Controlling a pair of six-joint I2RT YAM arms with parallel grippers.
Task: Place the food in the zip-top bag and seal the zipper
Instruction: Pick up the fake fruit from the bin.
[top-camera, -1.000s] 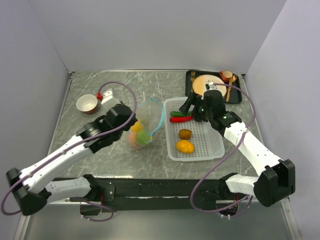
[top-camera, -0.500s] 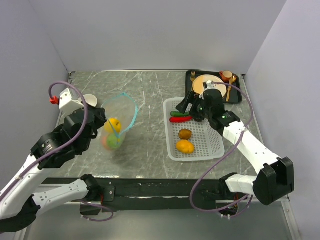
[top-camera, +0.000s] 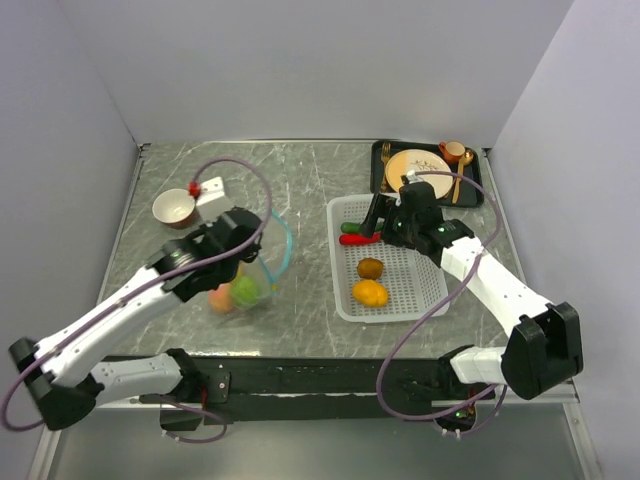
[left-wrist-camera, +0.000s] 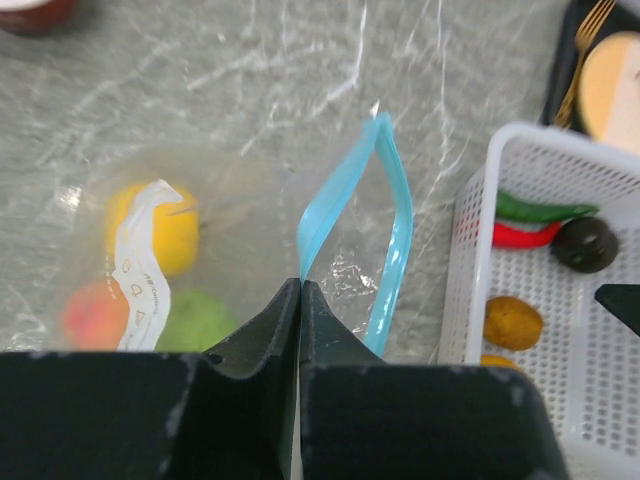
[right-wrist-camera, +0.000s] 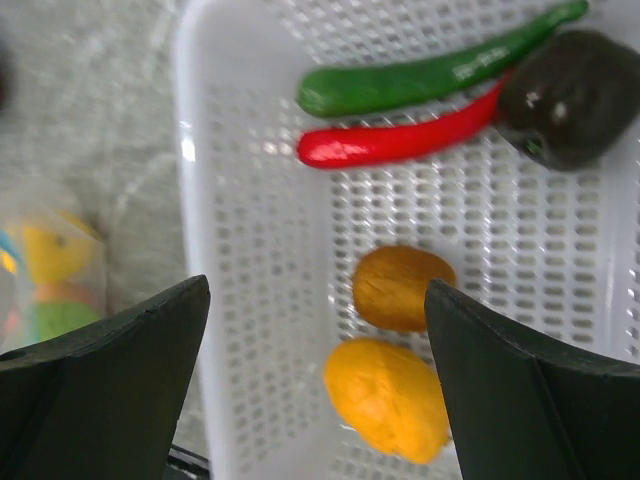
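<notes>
- bowl (left-wrist-camera: 28, 10): cut off by top edge, left wrist view.
- plate (left-wrist-camera: 615, 82): cut off by right edge, same view.
- zipper (left-wrist-camera: 403, 230): near end hidden behind left fingers (left-wrist-camera: 258, 338).
- zip-top bag (right-wrist-camera: 40, 272): blurred, cropped at left edge, right wrist view.

Soft, even light fills the top view; the bench (top-camera: 310, 190) carries a pale sheen and only faint shadows. The left wrist view is crisp, with small glints on the zip-top bag (left-wrist-camera: 250, 230) near centre. The right wrist view is smeared throughout, worst toward 9 o'clock.
</notes>
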